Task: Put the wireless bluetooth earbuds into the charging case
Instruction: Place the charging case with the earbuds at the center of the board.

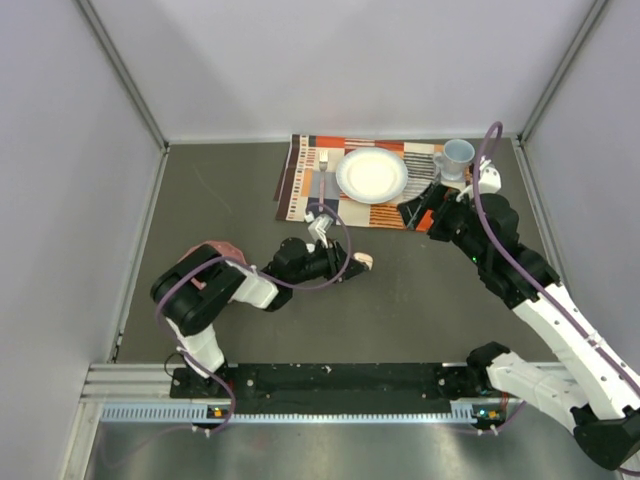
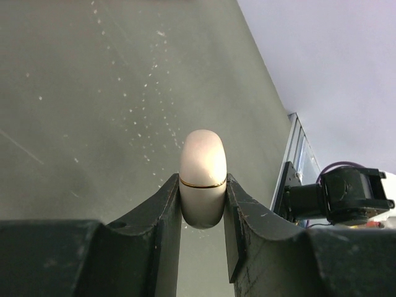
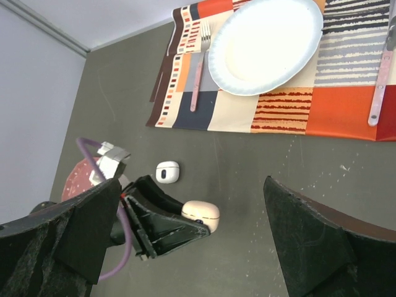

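Note:
My left gripper is shut on a beige oval charging case with a thin gold seam; the case is closed. It is held low over the grey table, slightly right of centre in the top view. A second, white rounded case with a dark spot lies on the table just beyond the left gripper. My right gripper is open and empty, above the table near the placemat's right part. No earbuds show in any view.
A striped placemat at the back holds a white plate, a pink-handled fork and a mug. A pink utensil lies right of the plate. A reddish object sits beside the left arm.

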`<state>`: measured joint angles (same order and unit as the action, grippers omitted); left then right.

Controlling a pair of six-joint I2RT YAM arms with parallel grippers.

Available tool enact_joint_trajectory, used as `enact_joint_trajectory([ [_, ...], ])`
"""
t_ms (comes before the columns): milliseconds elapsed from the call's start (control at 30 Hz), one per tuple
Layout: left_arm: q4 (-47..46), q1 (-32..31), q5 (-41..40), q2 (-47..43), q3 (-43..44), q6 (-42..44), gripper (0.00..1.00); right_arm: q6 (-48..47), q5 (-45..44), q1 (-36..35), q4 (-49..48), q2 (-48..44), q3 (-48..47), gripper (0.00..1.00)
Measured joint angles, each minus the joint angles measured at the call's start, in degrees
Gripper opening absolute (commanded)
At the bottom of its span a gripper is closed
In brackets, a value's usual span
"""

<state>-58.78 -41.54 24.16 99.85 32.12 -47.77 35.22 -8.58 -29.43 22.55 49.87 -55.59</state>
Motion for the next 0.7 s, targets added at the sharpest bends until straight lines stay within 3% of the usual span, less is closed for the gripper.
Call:
enact_joint_trajectory([
  [367, -1.1, -0.2, -2.7, 3.8, 0.7, -5.1, 0.01, 0.1, 1.0, 0.0, 0.0, 0.1, 0.0, 0.99],
  [700, -1.6, -0.4, -6.1, 7.4, 0.8, -8.6, 0.08, 0.6, 2.2, 0.1, 0.0, 0.2, 0.0, 0.99],
])
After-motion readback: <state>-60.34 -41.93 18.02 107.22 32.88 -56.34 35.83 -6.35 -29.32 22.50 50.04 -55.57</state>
